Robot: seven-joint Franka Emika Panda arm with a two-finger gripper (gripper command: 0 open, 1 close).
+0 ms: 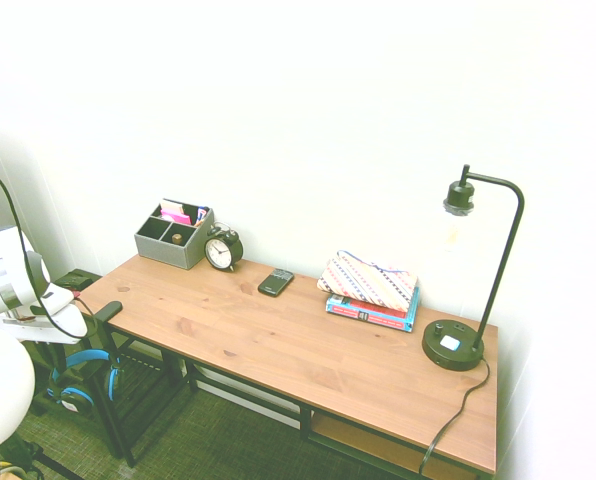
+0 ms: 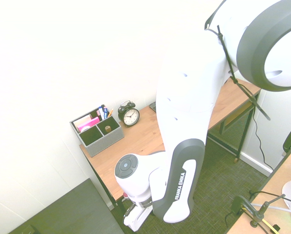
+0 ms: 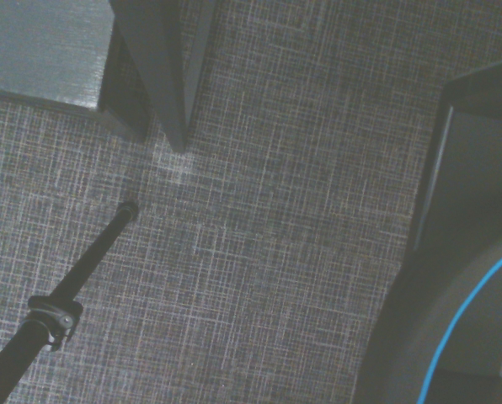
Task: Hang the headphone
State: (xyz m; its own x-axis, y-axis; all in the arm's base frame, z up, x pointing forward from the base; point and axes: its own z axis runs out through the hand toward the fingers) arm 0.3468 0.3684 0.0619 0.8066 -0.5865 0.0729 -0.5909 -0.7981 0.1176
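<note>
- The headphone (image 1: 86,377) sat low beside the near end of the desk (image 1: 278,340), below the desk top, its blue band arching over a dark ear cup. It seemed to rest close to the desk's black frame; whether it already hung from something or leaned there could not be told.
- The gripper (image 2: 134,217) pointed straight down just off the desk's end, low beside the frame. Its fingers were closed; neither exterior view showed what, if anything, sat between them.
- In the wrist view a thin blue line curved over a dark shape (image 3: 461,337) at the lower right, above woven carpet (image 3: 276,210). It was probably part of the headphone, but held or merely lying near could not be decided.
- Judgement: the arm was down here because the hanging spot is on the desk's side, not its top.
- On the desk top, untouched: alarm clock (image 1: 222,249), grey organiser (image 1: 173,235), phone (image 1: 275,282), books (image 1: 373,306) under a striped cloth (image 1: 368,279), lamp (image 1: 468,300).
</note>
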